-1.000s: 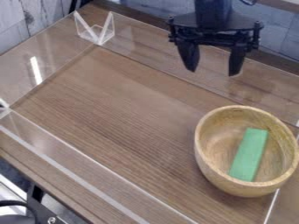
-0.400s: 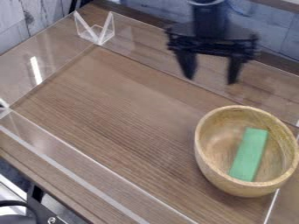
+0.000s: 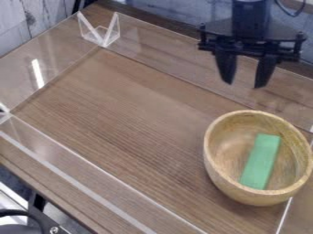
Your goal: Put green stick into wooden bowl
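The green stick (image 3: pixel 263 160) lies flat inside the wooden bowl (image 3: pixel 229 132), leaning along the bowl's right inner side. The bowl stands at the right front of the wooden tabletop. My gripper (image 3: pixel 246 73) hangs above the table behind the bowl, pointing down. Its two black fingers (image 3: pixel 229 68) stand a little apart with nothing between them. The gripper is well clear of the bowl and the stick.
A clear acrylic wall (image 3: pixel 73 183) rings the wooden tabletop (image 3: pixel 123 119). A small clear stand (image 3: pixel 101 32) sits at the back left corner. The table's front edge runs along the lower left.
My gripper has shifted to the right, and its fingers have drawn closer together. The stick and the bowl have not moved.
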You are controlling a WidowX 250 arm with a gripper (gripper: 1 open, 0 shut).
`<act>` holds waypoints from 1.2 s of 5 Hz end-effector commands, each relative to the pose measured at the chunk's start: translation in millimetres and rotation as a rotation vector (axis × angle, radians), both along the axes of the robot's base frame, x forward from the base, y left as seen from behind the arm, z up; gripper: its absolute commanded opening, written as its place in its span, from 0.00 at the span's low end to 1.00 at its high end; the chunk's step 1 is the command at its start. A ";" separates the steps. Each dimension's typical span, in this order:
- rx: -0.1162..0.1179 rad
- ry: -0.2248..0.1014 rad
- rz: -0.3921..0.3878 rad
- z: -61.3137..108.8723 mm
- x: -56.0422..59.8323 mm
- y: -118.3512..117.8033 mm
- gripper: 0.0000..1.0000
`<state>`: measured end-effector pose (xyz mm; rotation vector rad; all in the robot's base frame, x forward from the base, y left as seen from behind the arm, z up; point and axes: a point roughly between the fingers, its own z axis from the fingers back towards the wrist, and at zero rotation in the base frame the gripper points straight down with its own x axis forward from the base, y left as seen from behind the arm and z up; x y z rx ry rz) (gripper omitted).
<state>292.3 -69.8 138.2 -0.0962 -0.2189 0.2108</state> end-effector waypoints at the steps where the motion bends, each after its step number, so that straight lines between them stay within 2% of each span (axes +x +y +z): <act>1: -0.011 -0.063 -0.001 20.5 -3.8 8.4 1.00; 2: -0.003 -0.069 -0.028 14.0 -6.4 35.3 1.00; 3: -0.008 -0.074 -0.052 9.5 -2.3 47.2 1.00; 5: -0.011 -0.058 -0.012 11.5 2.8 22.9 1.00; 6: -0.018 -0.048 0.007 9.1 -1.6 10.0 1.00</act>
